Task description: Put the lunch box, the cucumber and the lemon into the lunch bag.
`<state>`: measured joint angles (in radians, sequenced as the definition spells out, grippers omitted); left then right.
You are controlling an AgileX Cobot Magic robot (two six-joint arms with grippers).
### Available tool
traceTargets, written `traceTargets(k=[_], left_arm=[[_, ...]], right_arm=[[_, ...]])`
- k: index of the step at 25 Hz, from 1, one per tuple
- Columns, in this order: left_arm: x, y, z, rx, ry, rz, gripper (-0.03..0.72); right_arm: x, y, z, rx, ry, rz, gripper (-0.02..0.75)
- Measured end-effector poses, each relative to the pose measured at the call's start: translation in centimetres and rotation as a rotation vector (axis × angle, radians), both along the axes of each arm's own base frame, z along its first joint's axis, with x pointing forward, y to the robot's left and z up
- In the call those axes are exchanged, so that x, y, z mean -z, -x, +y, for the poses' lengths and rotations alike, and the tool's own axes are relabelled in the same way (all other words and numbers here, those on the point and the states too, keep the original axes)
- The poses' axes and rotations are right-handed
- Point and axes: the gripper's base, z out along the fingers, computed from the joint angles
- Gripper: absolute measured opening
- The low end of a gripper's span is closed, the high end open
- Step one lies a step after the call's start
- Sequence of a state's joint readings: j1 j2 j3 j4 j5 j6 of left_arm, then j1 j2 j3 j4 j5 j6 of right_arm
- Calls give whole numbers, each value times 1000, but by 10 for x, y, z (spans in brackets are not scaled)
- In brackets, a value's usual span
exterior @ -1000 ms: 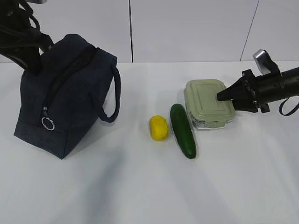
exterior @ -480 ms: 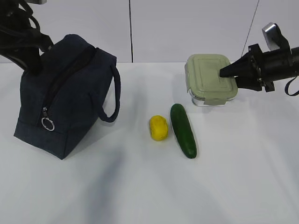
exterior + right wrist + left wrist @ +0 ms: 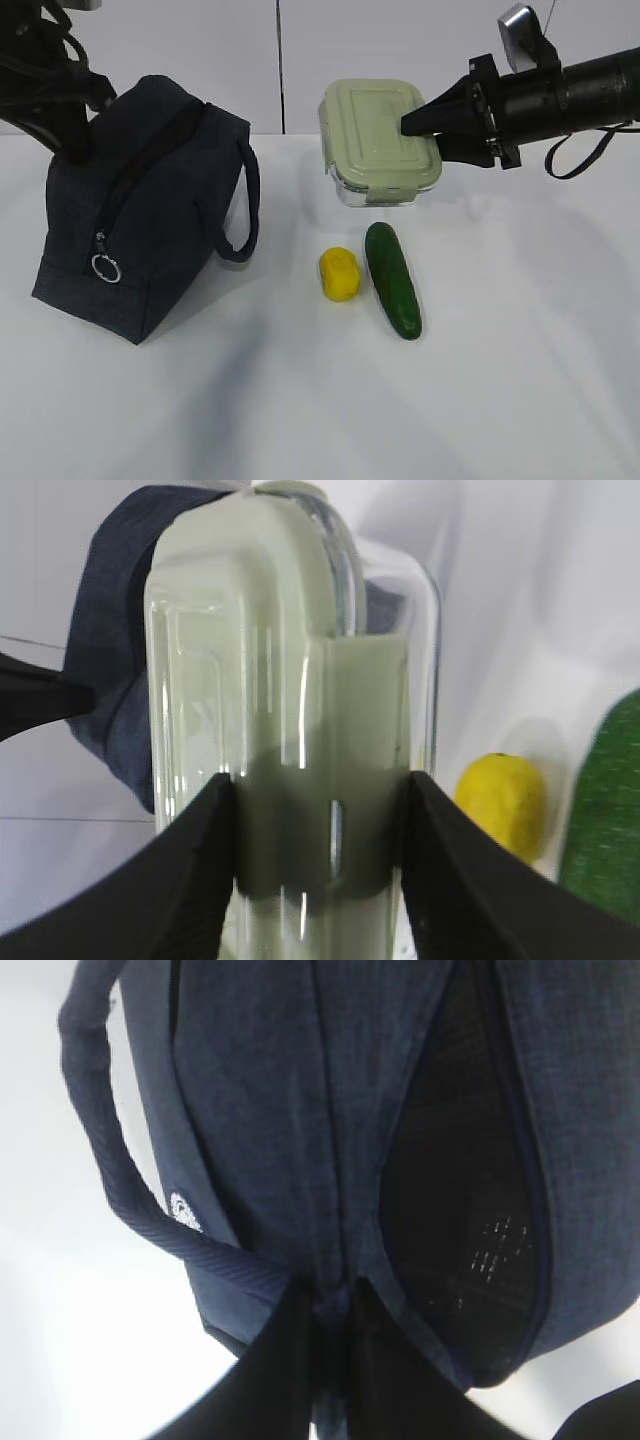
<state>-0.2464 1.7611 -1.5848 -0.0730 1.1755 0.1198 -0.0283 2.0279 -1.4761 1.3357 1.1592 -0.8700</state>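
Observation:
The lunch box [image 3: 380, 142], clear with a sage-green lid, hangs tilted in the air above the table, my right gripper [image 3: 425, 128] shut on its right end; the right wrist view shows the lunch box [image 3: 290, 710] squeezed between both black fingers. Below it lie the yellow lemon [image 3: 340, 273] and the dark green cucumber [image 3: 392, 279], side by side on the white table. The navy lunch bag [image 3: 140, 205] stands at the left with its zipper open. My left gripper [image 3: 335, 1305] is shut on the bag's fabric beside the opening [image 3: 465, 1210].
The bag's loop handle [image 3: 243, 205] hangs off its right side, and a silver ring pull [image 3: 105, 268] dangles at the front. White table [image 3: 320, 400] spreads in front of the things. A white wall stands behind.
The right gripper has lifted the lunch box off the table and carried it up and leftward, towards the bag. The left gripper, bag, lemon and cucumber have stayed put.

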Motion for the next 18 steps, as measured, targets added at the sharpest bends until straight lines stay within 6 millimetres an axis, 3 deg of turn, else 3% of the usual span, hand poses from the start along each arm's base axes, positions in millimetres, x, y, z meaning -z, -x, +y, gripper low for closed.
traceTargets(k=[9, 18], left_arm=[[0, 6, -20, 52, 11, 3, 20], [0, 8, -27, 68, 24, 7, 20]], right_arm=[[-7, 5, 38, -56, -68, 1, 363], [-41, 0, 46, -63, -91, -77, 363]])
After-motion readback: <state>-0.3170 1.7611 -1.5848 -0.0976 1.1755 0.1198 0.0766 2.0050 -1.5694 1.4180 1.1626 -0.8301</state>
